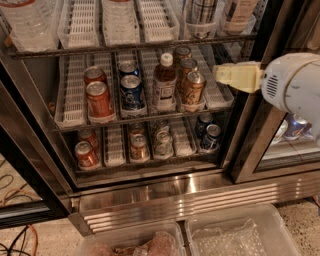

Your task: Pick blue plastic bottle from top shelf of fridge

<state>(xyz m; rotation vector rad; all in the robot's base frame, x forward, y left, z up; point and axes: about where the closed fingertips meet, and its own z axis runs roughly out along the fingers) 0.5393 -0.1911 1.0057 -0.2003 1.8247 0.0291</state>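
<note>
Fridge (175,196) is filling the frame. Blue plastic bottle (239,14) is sitting on the top shelf (125,48), upper right, untouched. Gripper (222,75) is hovering right of centre, below that shelf, near the cans (192,87). Grip state: cannot tell. Looks like raising, reaching and grasping are all remaining.

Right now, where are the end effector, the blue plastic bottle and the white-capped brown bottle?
end effector (222,76), camera view: its pale tip, right of the tan can (192,87).
blue plastic bottle (241,14), camera view: its label, on the top shelf (150,48).
brown bottle (164,89), camera view: its label.
</note>
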